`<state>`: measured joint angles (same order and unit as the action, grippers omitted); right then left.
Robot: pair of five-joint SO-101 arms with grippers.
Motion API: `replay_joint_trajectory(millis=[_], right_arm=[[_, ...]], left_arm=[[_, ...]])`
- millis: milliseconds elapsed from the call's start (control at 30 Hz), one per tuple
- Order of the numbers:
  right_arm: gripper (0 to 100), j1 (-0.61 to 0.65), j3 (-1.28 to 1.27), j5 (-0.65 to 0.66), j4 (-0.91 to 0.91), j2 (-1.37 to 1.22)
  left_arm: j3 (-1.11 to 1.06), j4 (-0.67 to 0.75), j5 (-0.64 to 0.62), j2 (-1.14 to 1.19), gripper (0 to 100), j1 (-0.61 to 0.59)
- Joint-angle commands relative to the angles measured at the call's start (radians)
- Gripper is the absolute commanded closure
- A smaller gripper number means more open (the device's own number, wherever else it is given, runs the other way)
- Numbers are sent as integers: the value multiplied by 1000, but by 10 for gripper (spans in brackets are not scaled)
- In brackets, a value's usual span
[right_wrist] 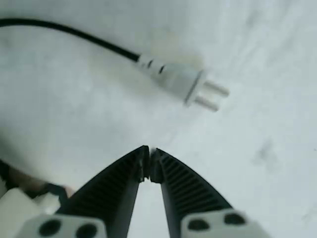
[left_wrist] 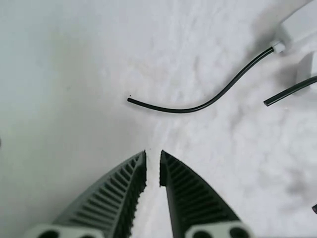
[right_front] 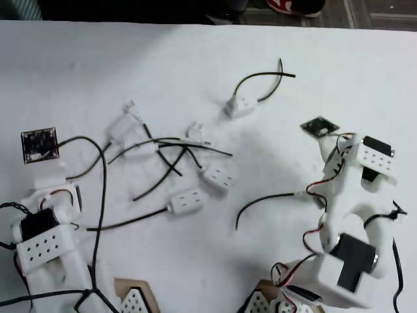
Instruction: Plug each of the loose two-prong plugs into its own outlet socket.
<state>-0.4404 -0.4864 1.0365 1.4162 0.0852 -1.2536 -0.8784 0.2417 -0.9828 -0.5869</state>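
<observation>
A white two-prong plug [right_wrist: 183, 82] on a black cable lies flat on the table just ahead of my right gripper [right_wrist: 148, 159], which is shut on nothing. From above, this plug [right_front: 300, 193] sits at the right arm's inner side. My left gripper [left_wrist: 152, 166] is shut and holds nothing; a loose black cable end [left_wrist: 130, 100] lies ahead of it and runs to a white outlet socket [left_wrist: 302, 25]. Mid-table lie outlet sockets [right_front: 186, 201] [right_front: 218, 175] [right_front: 240, 106] and two more plugs [right_front: 125, 127] [right_front: 195, 134], their cables crossing.
The white table [right_front: 326, 59] has bare room along its far side and far left. The left arm [right_front: 42, 241] stands at the near left, the right arm [right_front: 352, 208] at the near right. Black wiring trails over the near left corner.
</observation>
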Motion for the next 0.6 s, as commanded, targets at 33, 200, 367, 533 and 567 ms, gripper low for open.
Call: replay_joint_trajectory(millis=[33,200,367,533,567], right_arm=[[981,-7,9,43,51,108],[930,-4,9,140,56,176],[724,-2,9,282,8,188],[689,33,-29,473,-31,186],[688,50,-54,496,-33,186]], left_arm=[[9,15,8,-13,928,10],[9,15,8,-13,928,10],[9,15,8,-13,928,10],[9,15,8,-13,928,10],[9,15,8,-13,928,10]])
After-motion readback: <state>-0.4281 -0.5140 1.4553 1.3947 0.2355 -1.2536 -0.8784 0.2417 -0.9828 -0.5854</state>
